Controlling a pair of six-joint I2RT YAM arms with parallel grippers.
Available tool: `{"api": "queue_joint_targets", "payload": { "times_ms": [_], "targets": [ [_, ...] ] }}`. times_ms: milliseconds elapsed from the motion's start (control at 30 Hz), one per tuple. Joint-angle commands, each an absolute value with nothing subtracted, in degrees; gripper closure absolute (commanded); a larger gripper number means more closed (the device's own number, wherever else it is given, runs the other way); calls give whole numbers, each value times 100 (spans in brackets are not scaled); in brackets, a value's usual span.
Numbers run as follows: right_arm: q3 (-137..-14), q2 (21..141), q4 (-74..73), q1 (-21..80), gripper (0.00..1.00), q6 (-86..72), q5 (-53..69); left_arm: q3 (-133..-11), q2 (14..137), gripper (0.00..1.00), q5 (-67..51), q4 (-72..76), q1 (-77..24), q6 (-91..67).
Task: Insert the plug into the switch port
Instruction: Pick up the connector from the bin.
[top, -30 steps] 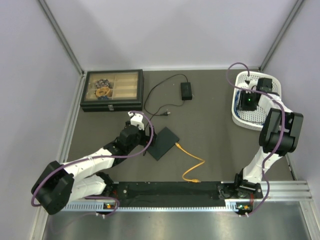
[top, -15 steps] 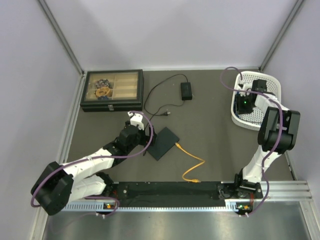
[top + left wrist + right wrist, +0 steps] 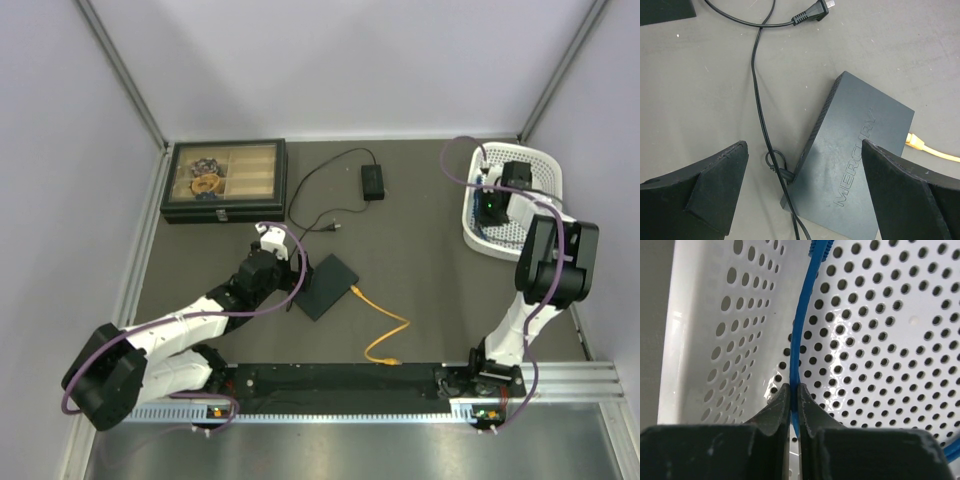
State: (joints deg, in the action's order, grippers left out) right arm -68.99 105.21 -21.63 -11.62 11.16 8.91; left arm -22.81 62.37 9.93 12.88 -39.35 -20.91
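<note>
My right end effector (image 3: pixel 794 390) is clamping the blue cable (image 3: pixel 801 315) inside the white basket (image 3: pixel 700 340), at the far right of the tabletop (image 3: pixel 430 260). I am seeing no plug, so lifting from here is risking a slip or a snag on the perforated wall. My left end effector (image 3: pixel 804 147) is hovering, jaws spread wide, over the switch (image 3: pixel 855 150), whose edges a yellow cable (image 3: pixel 930 150) and a black lead (image 3: pixel 760 100) are crowding.
</note>
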Motion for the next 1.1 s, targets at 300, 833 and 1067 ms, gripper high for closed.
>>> {"api": "queue_joint_targets", "payload": {
  "times_ms": [300, 833, 1067],
  "targets": [
    [-6794, 8948, -2003, -1116, 100, 598, 352, -2206, 6108, 1, 1020, 1450, -3911, -2109],
    [-8339, 7208, -2697, -397, 100, 562, 18, -2206, 5994, 1, 984, 1424, -3911, -2136],
    [-9641, 6839, -2270, -220, 100, 466, 544, -2206, 5959, 1, 976, 1415, -3911, -2136]
  ]
}}
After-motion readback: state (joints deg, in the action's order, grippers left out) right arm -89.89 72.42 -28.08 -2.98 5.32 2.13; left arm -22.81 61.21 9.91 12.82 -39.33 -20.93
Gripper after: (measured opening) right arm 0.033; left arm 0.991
